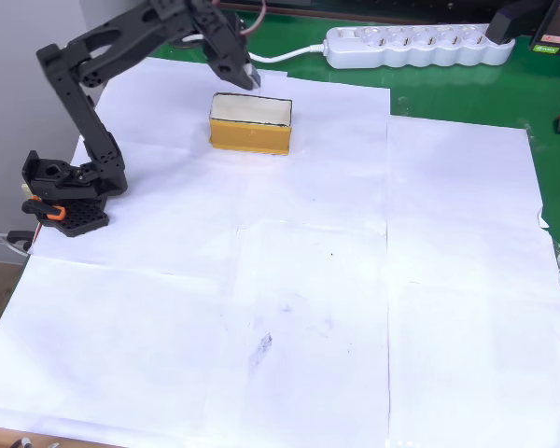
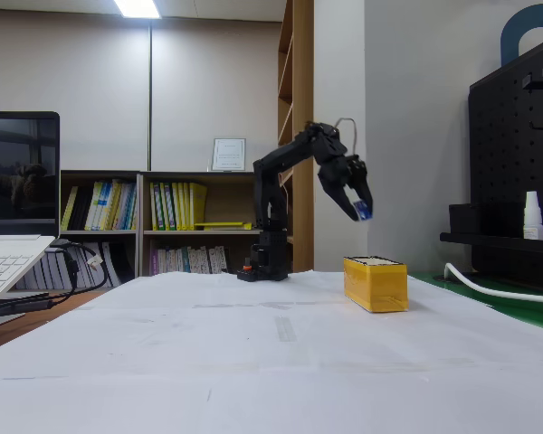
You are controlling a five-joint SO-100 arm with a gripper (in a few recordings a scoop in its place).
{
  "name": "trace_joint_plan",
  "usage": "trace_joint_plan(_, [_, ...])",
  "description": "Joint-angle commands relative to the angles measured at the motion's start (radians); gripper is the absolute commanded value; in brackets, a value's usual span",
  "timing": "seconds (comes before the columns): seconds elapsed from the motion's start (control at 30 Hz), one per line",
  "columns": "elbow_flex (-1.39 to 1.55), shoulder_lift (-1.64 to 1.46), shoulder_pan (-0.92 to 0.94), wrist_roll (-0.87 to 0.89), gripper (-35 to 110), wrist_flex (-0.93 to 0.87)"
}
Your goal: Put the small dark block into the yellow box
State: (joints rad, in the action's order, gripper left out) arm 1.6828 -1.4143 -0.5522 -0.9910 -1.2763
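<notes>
I have the gripper above the yellow box, jaws clamped on the small dark block. Next I'd centre it over the opening, then release.

The yellow box sits on white paper sheets at about twelve o'clock from the picture's centre, its cream top facing up and its mustard side toward six o'clock; the black arm's base stands at nine o'clock from the box, near the paper's left edge; the arm reaches up and across toward one o'clock, and the gripper hangs just past the box's far edge at eleven o'clock; whether its jaws hold anything cannot be told from here; a white power strip lies on the green mat at two o'clock from the box; faint grey smudges mark the paper toward six o'clock.
</notes>
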Motion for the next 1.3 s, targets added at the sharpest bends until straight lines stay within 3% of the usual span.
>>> trace_joint_plan(0.0, [0.021, -0.038, -0.021, -0.026, 0, 0.029])
trace_joint_plan(0.47, [0.005, -0.129, -0.04, -0.021, 2, 0.023])
trace_joint_plan(0.57, [0.003, -0.13, -0.028, 0.008, 27, 0.015])
trace_joint_plan(0.8, [0.008, -0.106, -0.008, -0.006, 41, -0.006])
trace_joint_plan(1.13, [0.034, 0.236, 0.091, -0.143, 45, 0.031])
trace_joint_plan(1.27, [-0.092, 0.43, 0.192, -0.175, 45, 0.069])
